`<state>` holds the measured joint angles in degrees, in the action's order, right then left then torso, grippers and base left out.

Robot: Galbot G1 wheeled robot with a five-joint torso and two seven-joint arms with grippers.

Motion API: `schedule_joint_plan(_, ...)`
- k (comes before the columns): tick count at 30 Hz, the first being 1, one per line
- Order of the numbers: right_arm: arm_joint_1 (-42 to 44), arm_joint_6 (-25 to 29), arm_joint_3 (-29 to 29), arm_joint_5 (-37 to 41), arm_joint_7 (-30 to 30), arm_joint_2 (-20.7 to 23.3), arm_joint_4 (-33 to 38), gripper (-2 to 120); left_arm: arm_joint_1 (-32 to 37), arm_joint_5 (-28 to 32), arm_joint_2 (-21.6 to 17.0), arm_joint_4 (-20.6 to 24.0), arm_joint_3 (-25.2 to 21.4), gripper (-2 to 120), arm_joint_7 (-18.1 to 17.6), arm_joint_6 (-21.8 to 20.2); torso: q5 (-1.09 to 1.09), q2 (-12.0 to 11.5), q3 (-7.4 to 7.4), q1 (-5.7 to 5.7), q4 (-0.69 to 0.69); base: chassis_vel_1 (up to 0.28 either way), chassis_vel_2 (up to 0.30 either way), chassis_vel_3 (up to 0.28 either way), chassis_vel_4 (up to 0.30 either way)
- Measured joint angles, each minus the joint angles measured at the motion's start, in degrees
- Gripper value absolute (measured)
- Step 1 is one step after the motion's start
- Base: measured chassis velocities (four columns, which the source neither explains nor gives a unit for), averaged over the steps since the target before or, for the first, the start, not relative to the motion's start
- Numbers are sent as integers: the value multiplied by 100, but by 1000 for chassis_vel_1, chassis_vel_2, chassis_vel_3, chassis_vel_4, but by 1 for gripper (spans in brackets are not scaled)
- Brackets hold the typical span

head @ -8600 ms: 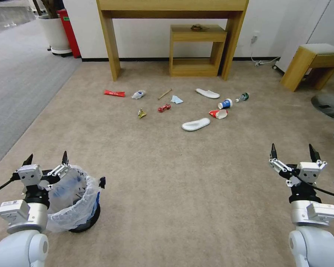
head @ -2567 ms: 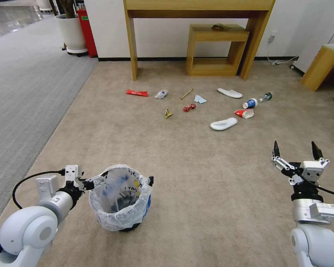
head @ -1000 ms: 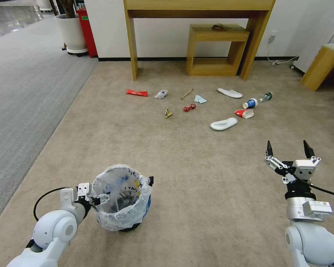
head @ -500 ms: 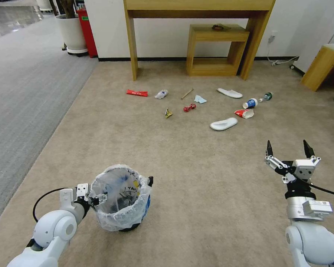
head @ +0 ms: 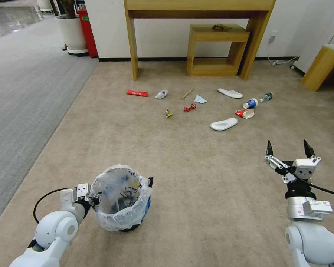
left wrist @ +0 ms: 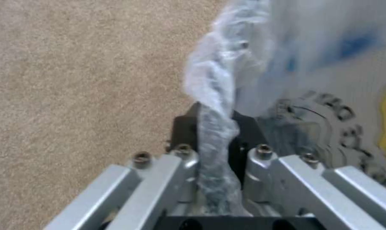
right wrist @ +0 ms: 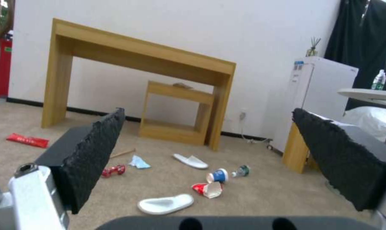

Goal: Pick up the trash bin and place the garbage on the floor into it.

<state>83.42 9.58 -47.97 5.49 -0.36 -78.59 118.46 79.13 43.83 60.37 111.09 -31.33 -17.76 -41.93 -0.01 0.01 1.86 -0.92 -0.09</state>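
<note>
Beige floor (head: 196,178), white-lined trash bin (head: 120,217), red wrapper (head: 137,93), white slipper (head: 223,124).

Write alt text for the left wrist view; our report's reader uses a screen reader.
The left gripper is shut on the bag-lined rim of the trash bin, seen close up. Crinkled white liner with blue and yellow print is on one side, and beige floor on the other.

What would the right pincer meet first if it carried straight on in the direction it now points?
Probably nothing close: the open right pincer points over bare floor. Farther along lie the nearer white slipper and the red cup, though depth is uncertain.
</note>
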Motion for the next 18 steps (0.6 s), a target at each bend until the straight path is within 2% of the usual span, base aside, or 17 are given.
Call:
schedule_joint_plan(3,-1,0,3,-4,1,-2,0,100,9,26,-1,25,-1,2,2,-7,1,0,0,0,0,0,0,0,0)
schedule_joint_plan(16,-5,-14,3,-16,34,0,4,100,46,91,14,96,-37,1,-52,-21,-1,0,1,0,0,0,0,0,0)
schedule_joint_plan(18,-4,-85,36,55,192,36,26,100,85,313,74,235,-252,0,-137,-52,-2,-1,2,-1,-1,0,0,0,0)
